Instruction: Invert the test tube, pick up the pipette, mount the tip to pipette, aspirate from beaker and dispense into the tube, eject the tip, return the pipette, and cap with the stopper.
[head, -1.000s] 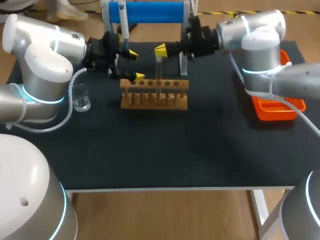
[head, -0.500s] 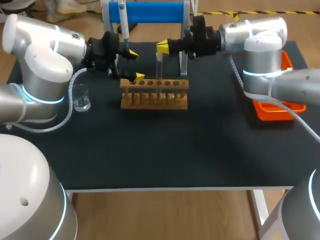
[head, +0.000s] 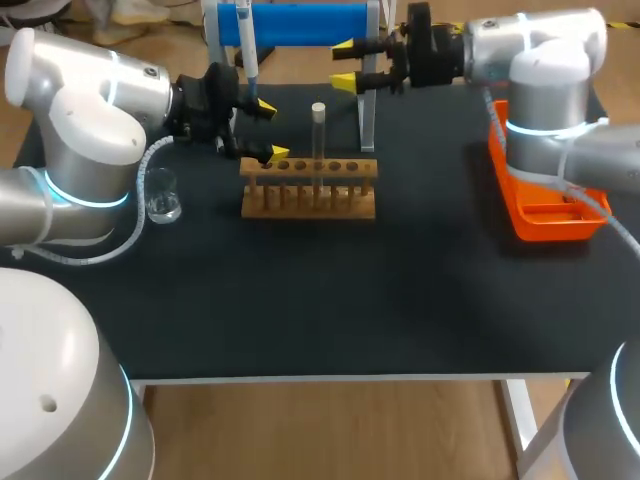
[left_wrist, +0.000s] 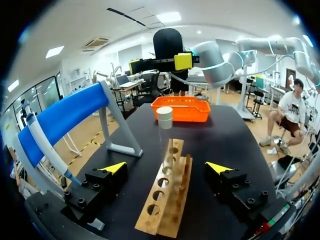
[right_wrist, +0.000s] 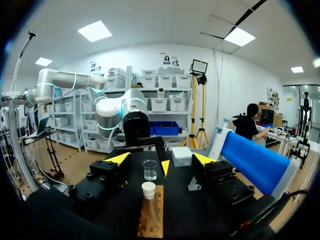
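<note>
My left gripper (head: 270, 130) and right gripper (head: 344, 62) both gape empty; either one, swinging carelessly, could knock the tall stoppered test tube (head: 318, 145) from its rack (head: 308, 195).

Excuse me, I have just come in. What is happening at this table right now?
Two robot arms are working with lab glassware, and neither holds anything. The left tool is open beside the left end of the wooden rack. The right tool is open behind the rack, near the blue stand. The test tube stands upright in the rack with a white stopper on top. The pipette hangs on the stand.
</note>
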